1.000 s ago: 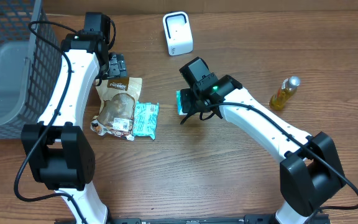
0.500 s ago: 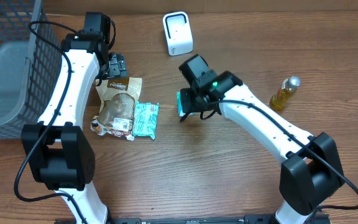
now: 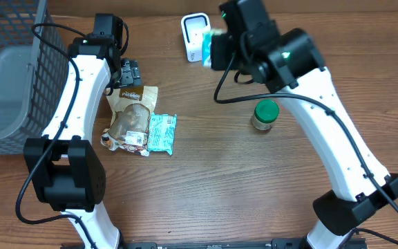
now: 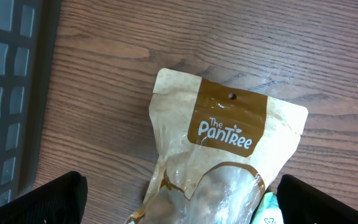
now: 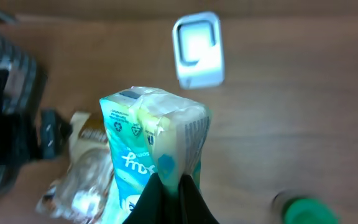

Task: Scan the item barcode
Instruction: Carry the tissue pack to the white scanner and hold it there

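Above the table [image 3: 206, 180], teal packet [image 5: 151, 149] points endwise at scanner [image 5: 197, 50].

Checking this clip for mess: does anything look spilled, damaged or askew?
Nothing spilled. The teal packet in the right gripper is crumpled where it is pinched; the brown pouch lies tilted against a second teal packet.

Table [image 3: 206, 194] filled overhead view: brown wood, grain ran left to right, darker streaks through it. Light soft, even; shadows short, soft-edged. Paler band ran along top edge, what it was, unclear. Dark mesh basket [image 3: 19, 41] stood at far left on tabletop, grey bin [image 3: 2, 90] inside. Left wrist view: same grain close up, basket mesh at left.
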Controlling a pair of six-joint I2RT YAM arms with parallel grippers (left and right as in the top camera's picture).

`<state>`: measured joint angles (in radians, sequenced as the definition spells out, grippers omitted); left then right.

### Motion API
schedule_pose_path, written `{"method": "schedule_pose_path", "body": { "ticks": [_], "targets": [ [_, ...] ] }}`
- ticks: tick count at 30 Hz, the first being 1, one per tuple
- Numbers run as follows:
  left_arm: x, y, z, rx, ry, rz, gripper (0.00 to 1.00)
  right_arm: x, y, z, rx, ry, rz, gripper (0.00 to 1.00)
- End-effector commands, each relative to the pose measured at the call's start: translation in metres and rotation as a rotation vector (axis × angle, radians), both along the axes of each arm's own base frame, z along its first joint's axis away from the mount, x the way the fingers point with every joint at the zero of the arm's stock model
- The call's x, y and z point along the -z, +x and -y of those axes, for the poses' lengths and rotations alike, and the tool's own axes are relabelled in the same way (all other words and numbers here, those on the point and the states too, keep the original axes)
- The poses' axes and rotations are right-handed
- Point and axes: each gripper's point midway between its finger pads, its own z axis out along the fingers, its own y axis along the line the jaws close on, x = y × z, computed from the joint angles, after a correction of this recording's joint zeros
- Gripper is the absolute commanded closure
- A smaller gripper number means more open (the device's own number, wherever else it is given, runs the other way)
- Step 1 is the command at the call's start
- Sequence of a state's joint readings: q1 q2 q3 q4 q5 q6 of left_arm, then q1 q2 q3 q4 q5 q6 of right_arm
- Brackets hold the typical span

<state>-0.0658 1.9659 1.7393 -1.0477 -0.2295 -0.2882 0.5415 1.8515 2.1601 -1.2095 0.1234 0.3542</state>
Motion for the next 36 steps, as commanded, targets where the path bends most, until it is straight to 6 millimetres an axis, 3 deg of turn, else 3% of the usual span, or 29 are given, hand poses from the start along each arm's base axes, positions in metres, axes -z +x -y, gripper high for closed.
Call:
{"method": "schedule_pose_path", "body": {
  "ticks": [1,8,15,21,30,36],
  "targets": [
    [-0.006,0.003,0.001,0.003,0.012,0.019,0.01,-0.009,0.012,0.007,0.002,-0.096,0.089,0.96],
    [-0.006,0.003,0.001,0.003,0.012,0.018,0.00,0.002,0.054,-0.007,0.016,-0.225,0.224,0.96],
    [-0.006,0.003,0.001,0.003,0.012,0.018,0.00,0.056,0.101,-0.030,-0.179,-0.491,0.290,0.96],
    [-0.006,0.003,0.001,0.003,0.012,0.018,0.01,0.088,0.133,-0.028,-0.167,-0.671,0.332,0.96],
    [-0.006,0.003,0.001,0.003,0.012,0.018,0.00,0.133,0.158,-0.041,-0.256,-0.779,0.355,0.96],
    [-0.006,0.003,0.001,0.003,0.012,0.018,0.00,0.148,0.170,-0.049,-0.328,-0.855,0.389,0.96]
  ]
}}
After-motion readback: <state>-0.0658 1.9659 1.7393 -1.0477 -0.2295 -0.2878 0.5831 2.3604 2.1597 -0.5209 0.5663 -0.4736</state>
